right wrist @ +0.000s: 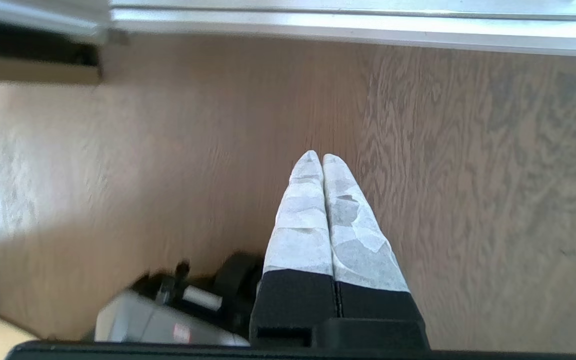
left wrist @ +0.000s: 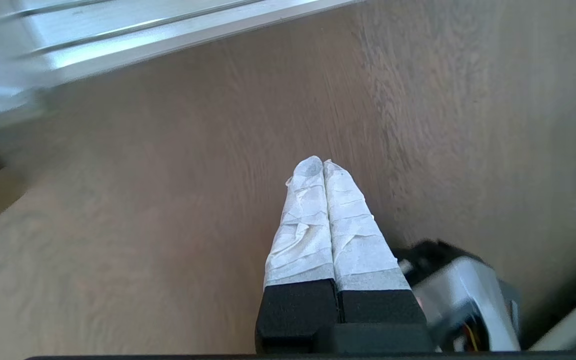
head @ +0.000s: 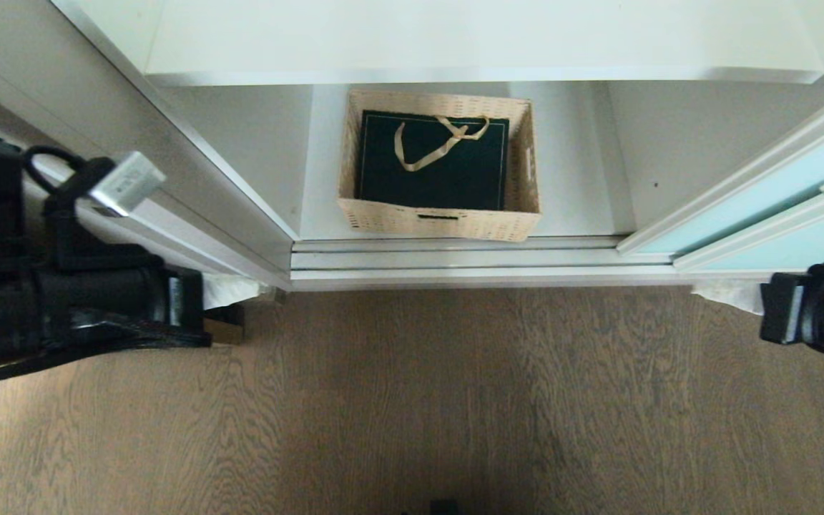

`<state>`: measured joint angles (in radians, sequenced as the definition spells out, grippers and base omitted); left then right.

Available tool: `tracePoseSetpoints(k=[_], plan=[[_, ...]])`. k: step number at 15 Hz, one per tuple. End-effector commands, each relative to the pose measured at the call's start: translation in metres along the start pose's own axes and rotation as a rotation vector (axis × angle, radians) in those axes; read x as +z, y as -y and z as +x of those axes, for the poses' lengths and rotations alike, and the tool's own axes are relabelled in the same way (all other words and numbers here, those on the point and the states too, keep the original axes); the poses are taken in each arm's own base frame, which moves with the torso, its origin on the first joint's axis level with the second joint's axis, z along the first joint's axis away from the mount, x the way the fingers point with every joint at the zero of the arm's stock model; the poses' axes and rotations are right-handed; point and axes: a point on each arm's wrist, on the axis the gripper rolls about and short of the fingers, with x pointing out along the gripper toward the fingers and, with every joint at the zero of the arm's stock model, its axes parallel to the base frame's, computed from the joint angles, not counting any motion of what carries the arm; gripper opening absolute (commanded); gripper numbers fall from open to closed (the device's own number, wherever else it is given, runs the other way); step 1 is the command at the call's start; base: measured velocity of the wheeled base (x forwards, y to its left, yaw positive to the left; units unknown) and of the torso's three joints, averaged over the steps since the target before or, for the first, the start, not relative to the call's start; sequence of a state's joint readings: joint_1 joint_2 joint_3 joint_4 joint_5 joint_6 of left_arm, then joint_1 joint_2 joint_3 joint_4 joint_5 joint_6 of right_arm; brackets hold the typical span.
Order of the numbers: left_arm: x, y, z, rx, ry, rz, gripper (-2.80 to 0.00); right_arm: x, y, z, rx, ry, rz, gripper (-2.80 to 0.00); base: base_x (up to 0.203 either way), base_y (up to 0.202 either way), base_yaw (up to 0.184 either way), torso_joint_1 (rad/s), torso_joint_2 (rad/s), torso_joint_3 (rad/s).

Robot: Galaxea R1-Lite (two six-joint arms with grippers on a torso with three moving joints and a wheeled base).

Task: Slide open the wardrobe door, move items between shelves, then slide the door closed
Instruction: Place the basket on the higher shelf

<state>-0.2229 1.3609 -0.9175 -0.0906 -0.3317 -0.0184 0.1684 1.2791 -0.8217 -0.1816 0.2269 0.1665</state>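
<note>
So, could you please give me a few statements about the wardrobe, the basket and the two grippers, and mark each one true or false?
1. The dark green gift bag lies flat inside the wicker basket. True.
2. The basket stands on the wood-grain floor. False: it stands on the lower shelf inside the wardrobe, behind the door track.
3. The left gripper has its fingers pressed together and holds nothing. True.
4. The right gripper grips the bag's gold ribbon handle. False: its fingers are shut on nothing, above the floor.
5. The sliding wardrobe door covers the basket. False: the glass panel stands off to the right, leaving the basket in the open.
</note>
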Motion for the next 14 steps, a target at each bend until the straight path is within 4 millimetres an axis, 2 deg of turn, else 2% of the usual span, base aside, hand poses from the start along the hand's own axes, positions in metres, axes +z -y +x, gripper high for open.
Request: tracePoseSetpoints(k=[1,3,7,10,12,14], plan=[[-0.014,0.007,0.056,-0.026,-0.078,0.006,-2.80,-0.012,0.005,0.043,-0.013,-0.070,0.017,-2.80,0.000,0.000,0.000,0.000,0.00,0.000],[-0.020,0.018,0.080,-0.014,-0.072,0.026,-2.80,-0.015,0.008,0.068,-0.039,-0.046,0.017,-2.80,0.000,0.000,0.000,0.000,0.00,0.000],[-0.030,0.022,0.122,0.051,-0.056,0.020,-2.80,-0.007,0.013,0.105,-0.125,-0.001,0.012,-2.80,0.000,0.000,0.000,0.000,0.00,0.000],[-0.042,0.021,0.152,0.129,-0.042,0.017,-2.80,0.000,0.008,0.126,-0.161,0.020,0.002,-2.80,0.000,0.000,0.000,0.000,0.00,0.000],[-0.036,0.017,0.175,0.204,0.027,0.004,-2.80,0.005,0.007,0.142,-0.209,0.047,-0.003,-2.80,0.000,0.000,0.000,0.000,0.00,0.000],[-0.019,0.016,0.185,0.243,0.102,-0.011,-2.80,0.008,0.005,0.153,-0.210,0.093,-0.009,-2.80,0.000,0.000,0.000,0.000,0.00,0.000]])
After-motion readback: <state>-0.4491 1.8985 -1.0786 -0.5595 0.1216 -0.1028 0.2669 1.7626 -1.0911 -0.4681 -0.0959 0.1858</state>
